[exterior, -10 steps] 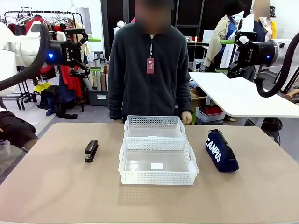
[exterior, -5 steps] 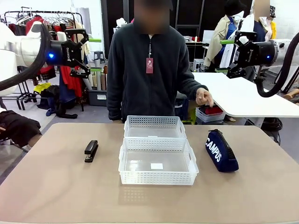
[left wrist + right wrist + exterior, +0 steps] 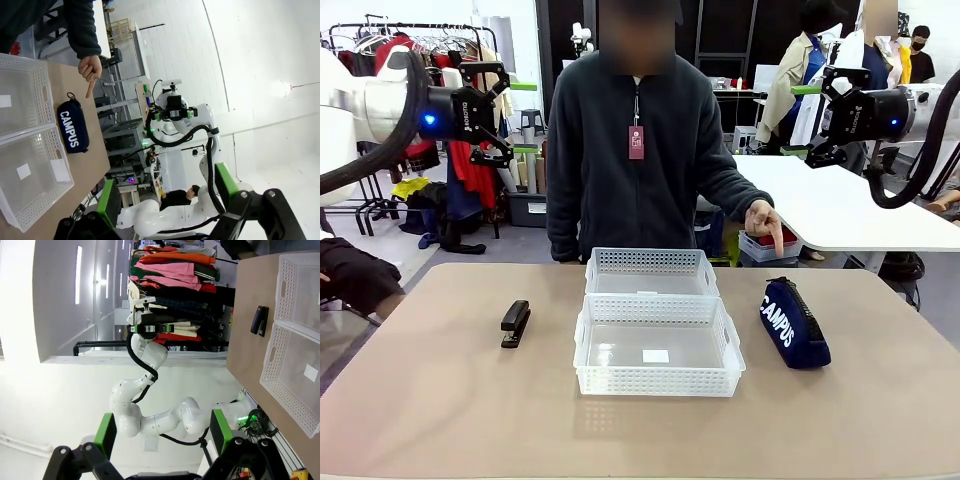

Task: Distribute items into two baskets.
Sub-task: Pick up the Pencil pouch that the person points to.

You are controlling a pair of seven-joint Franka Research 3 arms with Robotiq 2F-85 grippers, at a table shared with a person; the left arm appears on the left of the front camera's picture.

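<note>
Navy soft CAMPUS pouch [image 3: 793,322] lies just right of the two lattice baskets [image 3: 658,381], probably light and squashy, best pinched mid-body; left gripper [image 3: 518,117] and right gripper [image 3: 804,120] hover high, fingers spread.

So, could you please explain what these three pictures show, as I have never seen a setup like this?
Two white robot arms share a tan table with a person. The wide picture comes from a fixed camera between the arms, facing the person; the other two come from cameras on each arm's wrist, so they look sideways. The left gripper and right gripper are raised at either side, both open and holding nothing. On the table stand two translucent white lattice-sided plastic baskets, the nearer basket in front of the farther basket. A black desk stapler lies to their left, a navy blue soft zip pouch lettered CAMPUS to their right. The person's hand points down towards the pouch.
</note>
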